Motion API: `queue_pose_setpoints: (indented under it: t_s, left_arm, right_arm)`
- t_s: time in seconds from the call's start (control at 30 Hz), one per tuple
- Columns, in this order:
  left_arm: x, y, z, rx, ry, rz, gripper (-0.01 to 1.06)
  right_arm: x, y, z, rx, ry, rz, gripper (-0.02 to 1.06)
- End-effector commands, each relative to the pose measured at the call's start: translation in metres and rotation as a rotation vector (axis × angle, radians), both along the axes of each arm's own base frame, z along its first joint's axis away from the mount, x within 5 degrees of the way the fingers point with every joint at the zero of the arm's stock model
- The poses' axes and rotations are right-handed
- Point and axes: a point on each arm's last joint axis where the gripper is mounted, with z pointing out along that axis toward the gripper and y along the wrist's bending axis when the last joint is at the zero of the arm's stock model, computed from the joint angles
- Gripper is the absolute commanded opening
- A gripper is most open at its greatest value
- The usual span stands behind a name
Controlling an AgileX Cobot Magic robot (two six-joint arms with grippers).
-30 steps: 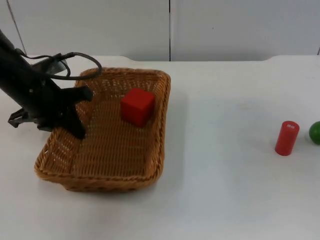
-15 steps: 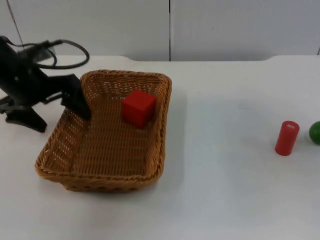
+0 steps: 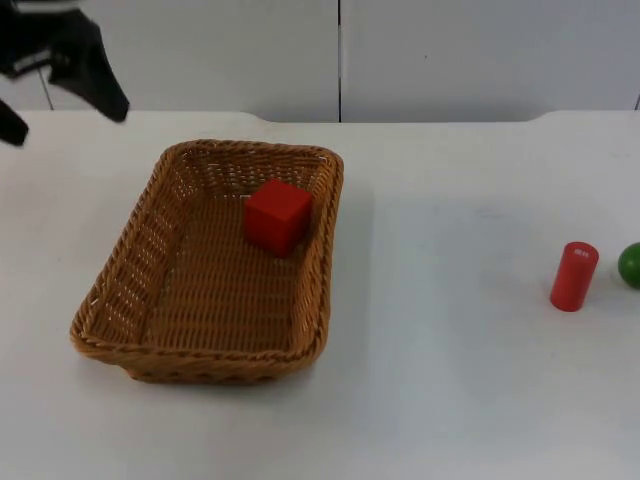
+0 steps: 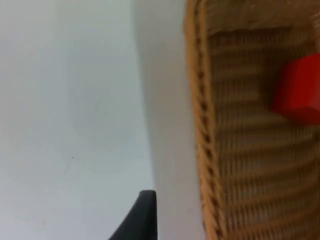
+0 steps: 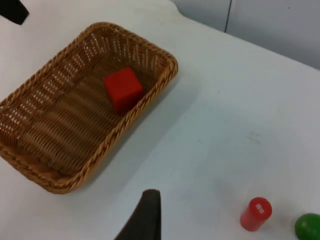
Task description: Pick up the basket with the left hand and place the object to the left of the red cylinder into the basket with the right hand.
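Basket (image 3: 215, 270) is seen in the top view flat on the white table (image 3: 450, 400), with a red cube (image 3: 277, 214) inside it near its far right wall. The left gripper (image 3: 55, 65) is raised beyond the basket's far left corner, well apart from it and holding nothing; its claw is open. The red cylinder (image 3: 573, 276) stands upright well to the basket's right, a green object (image 3: 630, 264) just beyond it.

In the left wrist view, the basket's rim (image 4: 200, 120) and the cube are seen apart from the black fingertip.

In the right wrist view, the right gripper looks down from above the table between basket and cylinder; its claw state cannot be told.

The placing step appears done; the next move is judged to be mere retreat and waiting.
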Motion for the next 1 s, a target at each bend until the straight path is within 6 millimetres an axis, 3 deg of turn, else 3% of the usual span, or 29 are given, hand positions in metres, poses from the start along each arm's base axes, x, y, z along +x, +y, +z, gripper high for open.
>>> queue_pose_setpoints:
  t_s: [0.0, 0.1, 0.13, 0.23, 0.27, 0.43, 0.47, 0.63, 0.67, 0.83, 0.87, 0.97]
  left_arm:
    - [-0.016, -0.001, 0.026, -0.001, -0.039, -0.007, 0.97]
    - [-0.044, -0.002, 0.056, 0.004, -0.137, 0.024, 0.97]
    - [-0.044, -0.002, 0.056, 0.004, -0.137, 0.024, 0.97]
    - [-0.077, -0.003, 0.077, 0.015, -0.226, 0.041, 0.97]
    - [-0.077, -0.003, 0.077, 0.015, -0.226, 0.041, 0.97]
    - [-0.143, -0.006, 0.097, 0.018, -0.338, 0.052, 0.97]
    - [-0.143, -0.006, 0.097, 0.018, -0.338, 0.052, 0.97]
    - [-0.211, -0.010, 0.108, 0.023, -0.479, 0.054, 0.97]
    - [-0.211, -0.010, 0.108, 0.023, -0.479, 0.054, 0.97]
    - [-0.283, -0.015, 0.111, 0.029, -0.661, 0.050, 0.97]
    - [-0.283, -0.015, 0.111, 0.029, -0.661, 0.050, 0.97]
    - [-0.320, -0.017, 0.110, 0.024, -0.767, 0.062, 0.97]
  right_arm:
    - [-0.003, -0.003, 0.006, 0.018, -0.039, -0.011, 0.87]
    - [-0.013, -0.009, 0.015, 0.029, -0.090, -0.012, 0.87]
    - [-0.013, -0.009, 0.015, 0.029, -0.090, -0.012, 0.87]
    - [-0.030, -0.016, 0.027, 0.047, -0.142, -0.012, 0.87]
    - [-0.030, -0.016, 0.027, 0.047, -0.142, -0.012, 0.87]
    - [-0.065, -0.032, 0.034, 0.074, -0.204, -0.010, 0.87]
    - [-0.065, -0.032, 0.034, 0.074, -0.204, -0.010, 0.87]
    - [-0.099, -0.048, 0.013, 0.085, -0.230, -0.010, 0.87]
    - [-0.099, -0.048, 0.013, 0.085, -0.230, -0.010, 0.87]
    - [-0.134, -0.063, -0.015, 0.071, -0.197, -0.003, 0.87]
    - [-0.134, -0.063, -0.015, 0.071, -0.197, -0.003, 0.87]
    - [-0.154, -0.072, -0.029, 0.083, -0.191, -0.008, 0.87]
